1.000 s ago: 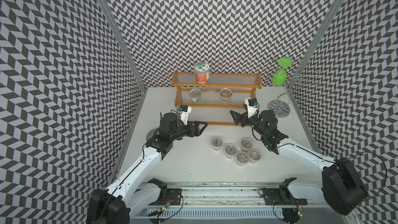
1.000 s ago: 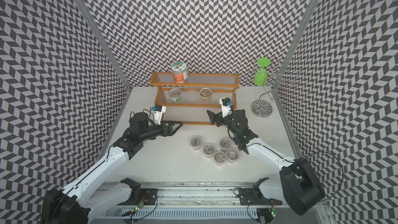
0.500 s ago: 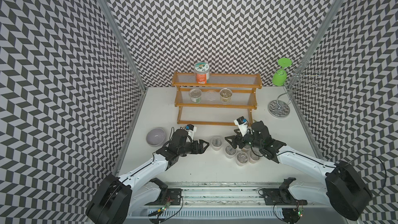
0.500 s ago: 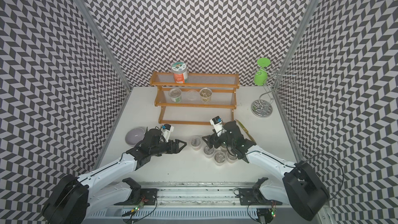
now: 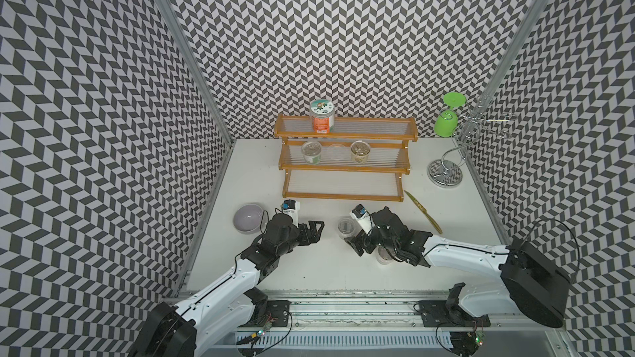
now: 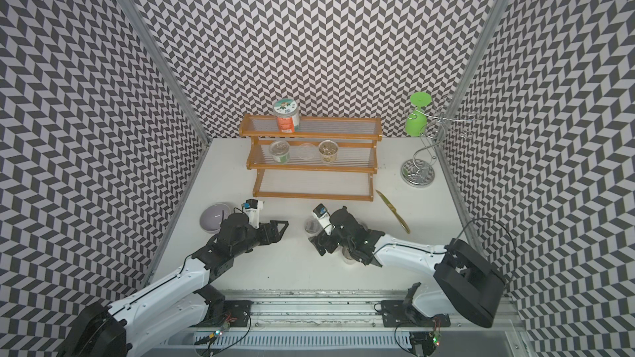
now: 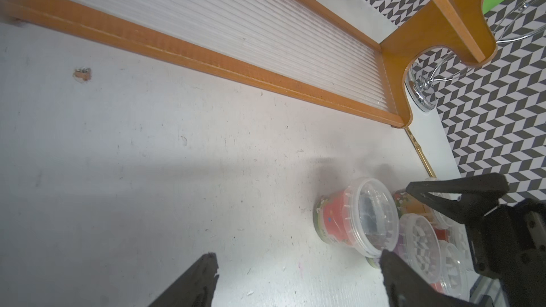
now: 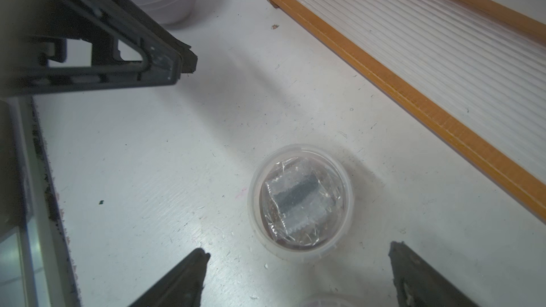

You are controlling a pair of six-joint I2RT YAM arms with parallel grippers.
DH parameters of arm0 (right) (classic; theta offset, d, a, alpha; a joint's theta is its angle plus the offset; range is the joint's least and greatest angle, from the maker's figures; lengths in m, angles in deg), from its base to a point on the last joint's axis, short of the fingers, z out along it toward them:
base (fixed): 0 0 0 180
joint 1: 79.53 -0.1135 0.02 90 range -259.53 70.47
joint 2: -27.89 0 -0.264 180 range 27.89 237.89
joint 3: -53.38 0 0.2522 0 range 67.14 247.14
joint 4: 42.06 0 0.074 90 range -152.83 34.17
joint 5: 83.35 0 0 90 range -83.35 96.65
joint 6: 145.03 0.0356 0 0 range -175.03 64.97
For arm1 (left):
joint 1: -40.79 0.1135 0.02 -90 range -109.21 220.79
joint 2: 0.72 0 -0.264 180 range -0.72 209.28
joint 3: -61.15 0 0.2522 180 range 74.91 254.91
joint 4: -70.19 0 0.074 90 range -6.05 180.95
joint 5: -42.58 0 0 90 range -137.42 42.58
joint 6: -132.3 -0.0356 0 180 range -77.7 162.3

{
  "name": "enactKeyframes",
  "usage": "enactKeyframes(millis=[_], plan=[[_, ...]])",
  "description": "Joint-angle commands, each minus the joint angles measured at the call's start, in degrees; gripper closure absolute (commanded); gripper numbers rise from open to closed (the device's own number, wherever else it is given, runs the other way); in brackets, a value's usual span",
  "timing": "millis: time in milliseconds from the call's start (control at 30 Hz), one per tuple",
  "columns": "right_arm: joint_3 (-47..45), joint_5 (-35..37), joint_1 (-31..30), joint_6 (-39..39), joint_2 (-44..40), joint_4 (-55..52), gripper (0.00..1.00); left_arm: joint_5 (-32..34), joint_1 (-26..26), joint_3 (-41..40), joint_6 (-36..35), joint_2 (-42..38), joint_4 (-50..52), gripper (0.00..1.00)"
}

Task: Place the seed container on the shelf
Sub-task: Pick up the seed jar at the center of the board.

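The shelf stands at the back of the white table, its lowest ribbed tier bare. One seed container, a clear-lidded tub, stands on the table in front of it. My right gripper is open, its fingertips just short of that tub on either side. More tubs sit partly hidden under the right arm. Left of the tub, my left gripper is open and empty, low over the table.
Three small tubs stand on the middle tier and an orange-labelled jar on the top one. A lilac bowl is beside the left arm. A gold knife lies at the right. A chrome stand holds a green cup.
Both arms drew back from the shelf's front and came down beside the tubs on the table. Both grippers still stand wide open.
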State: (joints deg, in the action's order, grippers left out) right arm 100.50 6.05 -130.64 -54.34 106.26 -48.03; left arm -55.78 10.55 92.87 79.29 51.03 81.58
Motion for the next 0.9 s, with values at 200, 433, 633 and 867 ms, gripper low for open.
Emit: enactKeyframes(millis=[200,433,633,867], plan=[[2.8,2.3,-0.5,-3.6,6.8,5.7,0.07,1.0,0.6,0.7,-0.3,-0.6,-1.9,0.09],[6.2,1.7,-0.5,-4.0,12.2,5.2,0.07,2.1,0.9,0.9,-0.5,-1.4,-1.4,0.08],[7.7,2.3,-0.5,-4.2,14.9,7.0,0.1,2.8,1.3,0.8,-0.5,-1.9,-1.3,0.08],[8.6,2.0,-0.4,-3.5,16.1,8.2,0.14,3.9,2.1,1.6,-1.0,-2.0,0.2,0.07]])
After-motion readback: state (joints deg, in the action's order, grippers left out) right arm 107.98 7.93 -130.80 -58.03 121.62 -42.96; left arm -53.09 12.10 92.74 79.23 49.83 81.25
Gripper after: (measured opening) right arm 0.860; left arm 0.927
